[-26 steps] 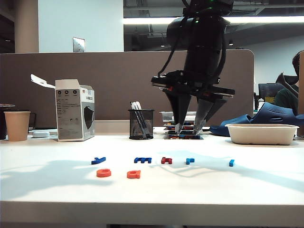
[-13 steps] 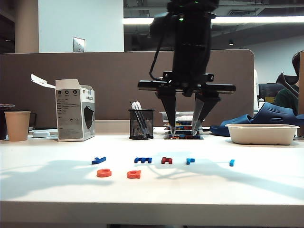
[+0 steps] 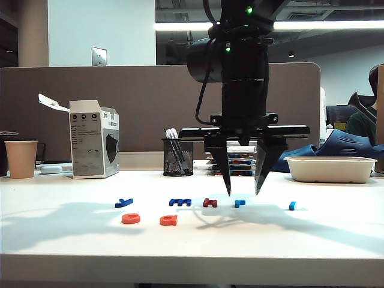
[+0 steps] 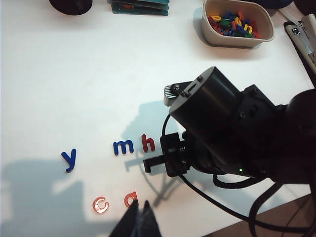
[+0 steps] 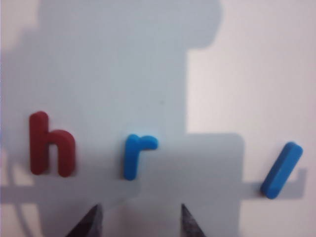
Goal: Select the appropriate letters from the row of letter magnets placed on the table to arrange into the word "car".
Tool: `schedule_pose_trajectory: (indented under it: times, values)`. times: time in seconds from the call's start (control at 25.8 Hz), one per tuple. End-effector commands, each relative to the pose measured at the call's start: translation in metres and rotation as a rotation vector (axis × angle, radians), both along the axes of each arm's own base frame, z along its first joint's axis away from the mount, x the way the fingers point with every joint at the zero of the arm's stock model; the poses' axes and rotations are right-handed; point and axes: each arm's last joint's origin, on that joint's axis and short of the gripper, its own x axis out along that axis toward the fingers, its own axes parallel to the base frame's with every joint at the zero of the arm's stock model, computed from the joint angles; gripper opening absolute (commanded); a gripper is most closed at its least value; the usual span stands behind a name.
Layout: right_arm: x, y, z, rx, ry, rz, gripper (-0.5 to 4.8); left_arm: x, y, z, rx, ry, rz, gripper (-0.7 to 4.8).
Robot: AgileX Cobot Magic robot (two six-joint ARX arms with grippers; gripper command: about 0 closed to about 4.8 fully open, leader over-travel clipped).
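The row of letter magnets lies on the white table (image 3: 72, 240): dark blue "y" (image 3: 124, 203) and "m" (image 3: 180, 202), red "h" (image 3: 209, 203), light blue "r" (image 3: 240, 203) and a light blue bar (image 3: 292, 206). In front of it sit the orange "c" (image 3: 131, 219) and orange-red "a" (image 3: 169, 220). My right gripper (image 3: 243, 193) hangs open, tips down, just above the "r" (image 5: 137, 154), between the "h" (image 5: 51, 145) and the bar (image 5: 281, 169); nothing is between its fingers (image 5: 96, 212). My left gripper (image 4: 139, 203) is shut and empty, held high above the table; it is outside the exterior view.
A white tray (image 3: 330, 169) of spare letters stands at the back right, with a black mesh pen holder (image 3: 178, 156) and a flat stack (image 3: 231, 165) behind the row. A grey box (image 3: 93, 139) and a paper cup (image 3: 21, 158) stand at the back left.
My right gripper has come down from well above the table to just over the "r", and its wrist has turned. The letters have not moved.
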Motion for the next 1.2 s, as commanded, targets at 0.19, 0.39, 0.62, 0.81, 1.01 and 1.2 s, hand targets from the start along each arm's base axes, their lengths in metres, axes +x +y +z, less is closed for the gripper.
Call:
schedule_pose_trajectory:
  times: [0.19,0.39,0.62,0.81,1.01,1.2]
  values:
    - [0.006,0.005,0.004,0.063,-0.080,-0.029,1.56,-0.001,0.000,0.003,-0.006,-0.015,-0.001,-0.06]
    - [0.006,0.005,0.002,0.070,-0.080,-0.052,1.56,-0.001,0.000,0.003,-0.006,-0.015,-0.001,-0.06]
    - [0.003,0.003,-0.005,0.063,-0.062,-0.076,1.56,-0.001,0.000,0.003,-0.006,-0.015,-0.001,-0.06]
    - [0.003,0.002,-0.008,0.045,-0.079,-0.085,1.56,-0.001,0.000,0.003,-0.006,-0.015,-0.001,-0.06]
    - [0.004,0.003,-0.007,0.056,-0.091,-0.085,1.56,-0.001,0.000,0.003,-0.006,-0.015,-0.001,-0.06]
    - [0.005,0.003,-0.009,0.054,-0.090,-0.085,1.47,-0.001,0.000,0.003,-0.006,-0.015,-0.001,-0.06]
